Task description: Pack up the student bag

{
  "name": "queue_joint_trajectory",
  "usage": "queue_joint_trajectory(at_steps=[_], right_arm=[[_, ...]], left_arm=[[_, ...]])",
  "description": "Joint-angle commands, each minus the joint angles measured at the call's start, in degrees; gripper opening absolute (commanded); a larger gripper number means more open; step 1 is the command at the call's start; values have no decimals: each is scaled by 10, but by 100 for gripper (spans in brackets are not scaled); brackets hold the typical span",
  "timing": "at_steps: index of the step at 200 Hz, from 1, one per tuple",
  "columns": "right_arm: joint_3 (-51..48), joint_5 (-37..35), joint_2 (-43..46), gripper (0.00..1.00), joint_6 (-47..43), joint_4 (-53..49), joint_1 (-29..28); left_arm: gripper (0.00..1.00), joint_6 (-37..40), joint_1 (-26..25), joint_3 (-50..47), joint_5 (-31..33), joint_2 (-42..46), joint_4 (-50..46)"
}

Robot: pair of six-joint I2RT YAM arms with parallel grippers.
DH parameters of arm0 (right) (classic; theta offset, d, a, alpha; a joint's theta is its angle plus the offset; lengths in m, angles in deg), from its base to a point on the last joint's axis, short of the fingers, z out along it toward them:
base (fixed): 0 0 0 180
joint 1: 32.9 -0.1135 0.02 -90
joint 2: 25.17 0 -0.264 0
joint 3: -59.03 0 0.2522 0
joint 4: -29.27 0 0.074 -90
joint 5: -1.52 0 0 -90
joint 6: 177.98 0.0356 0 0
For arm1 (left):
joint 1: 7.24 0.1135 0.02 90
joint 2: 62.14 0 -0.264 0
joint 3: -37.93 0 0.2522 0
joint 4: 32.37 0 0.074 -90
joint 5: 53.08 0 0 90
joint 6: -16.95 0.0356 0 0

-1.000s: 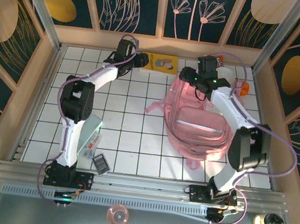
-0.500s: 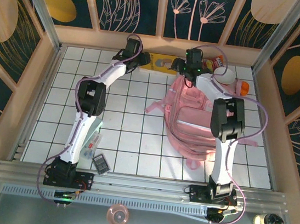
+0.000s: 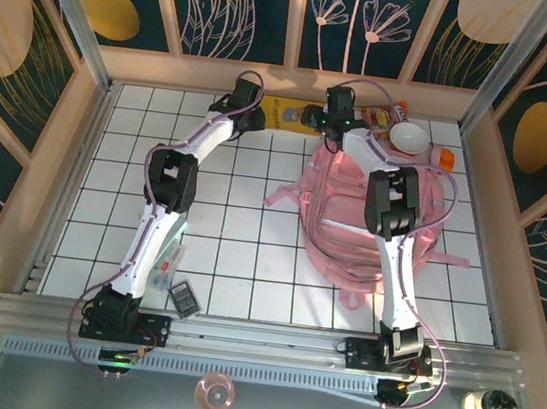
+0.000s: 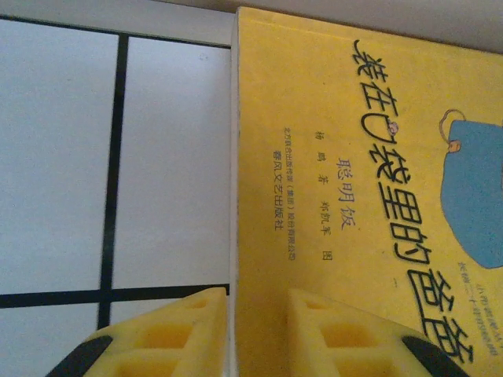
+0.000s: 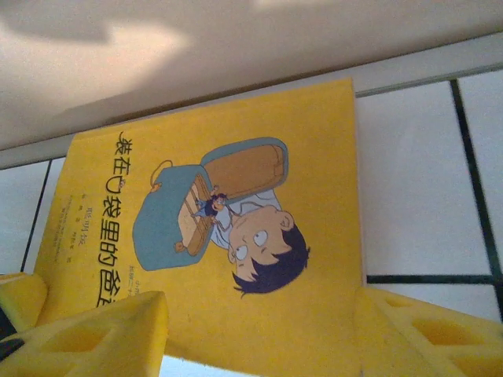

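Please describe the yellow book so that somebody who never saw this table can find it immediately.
Start from the pink student bag on the right and look past its far-left corner to the back wall. There the book lies flat: thin, bright yellow, its cover showing a cartoon boy and a blue bag.

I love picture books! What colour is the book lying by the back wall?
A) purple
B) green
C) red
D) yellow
D: the book has a bright yellow cover, with a boy and a blue bag drawn on it.
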Motion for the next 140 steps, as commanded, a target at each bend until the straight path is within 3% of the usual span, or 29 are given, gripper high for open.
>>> queue_joint_trajectory(at_steps=[1,29,93,140], right_arm=[[24,22,-24,63,-21,-42,-13],[10,33,-12,63,-21,-48,-18],[-109,64,102,62,8,-7,-47],[-240,69,238,62,44,24,-81]], left_arm=[[22,54,6,-4,44,-4,-88],[19,83,6,-112,55,56,-80],[19,67,-5,-565,61,337,59],[21,23,-74,-776,51,489,90]])
